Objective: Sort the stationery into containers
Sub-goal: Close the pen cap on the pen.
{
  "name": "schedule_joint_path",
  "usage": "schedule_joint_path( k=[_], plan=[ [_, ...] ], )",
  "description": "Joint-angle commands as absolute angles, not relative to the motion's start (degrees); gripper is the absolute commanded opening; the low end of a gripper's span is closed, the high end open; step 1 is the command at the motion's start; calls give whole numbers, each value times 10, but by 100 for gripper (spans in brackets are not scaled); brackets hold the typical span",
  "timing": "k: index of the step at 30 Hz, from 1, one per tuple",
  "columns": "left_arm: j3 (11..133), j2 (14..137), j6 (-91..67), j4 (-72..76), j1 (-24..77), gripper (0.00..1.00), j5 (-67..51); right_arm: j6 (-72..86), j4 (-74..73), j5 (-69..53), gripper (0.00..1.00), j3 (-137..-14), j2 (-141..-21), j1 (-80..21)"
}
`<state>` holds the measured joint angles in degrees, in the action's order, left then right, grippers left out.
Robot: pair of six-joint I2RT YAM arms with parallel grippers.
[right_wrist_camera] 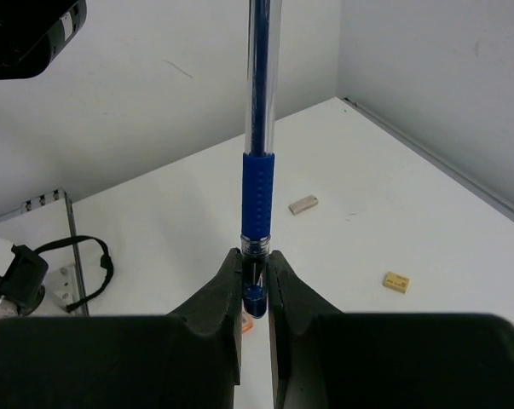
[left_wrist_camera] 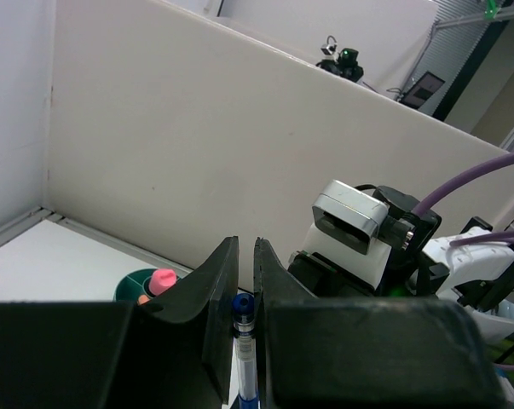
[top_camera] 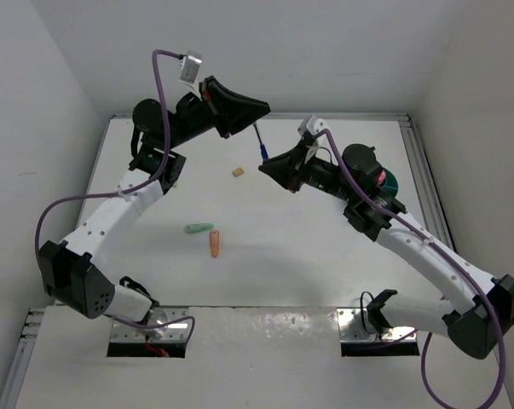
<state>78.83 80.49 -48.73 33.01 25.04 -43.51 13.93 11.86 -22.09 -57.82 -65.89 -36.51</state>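
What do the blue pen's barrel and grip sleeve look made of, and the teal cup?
The blue pen has a clear glossy plastic barrel, ink tube showing through; its opaque matte sleeve looks like rubber. The teal cup is probably plastic, but too little shows.

A blue pen (top_camera: 259,145) spans the gap between the left gripper (top_camera: 258,112) and the right gripper (top_camera: 267,164), one end meeting each tip above the white table (top_camera: 325,256). On the table, a small tan piece (top_camera: 239,172) lies just left of the pen. Toward the near edge, a mint-green stub (top_camera: 199,228) lies beside an orange stub (top_camera: 215,245) (whether they touch is hard to tell), while a teal cup (top_camera: 392,181) peeks out behind the right arm (top_camera: 427,256).
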Motion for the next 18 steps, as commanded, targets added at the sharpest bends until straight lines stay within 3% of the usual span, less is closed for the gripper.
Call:
schedule_joint_path(
  k=[1,16,18],
  plan=[
    [796,823,-497,276,250,0,-497,135,278,-212,0,-599,-625,-363],
    [830,832,-525,305,240,0,-495,134,261,-217,0,-597,-625,-363],
    [829,831,-527,309,241,0,-497,135,249,-216,12,-601,-628,-363]
  ],
)
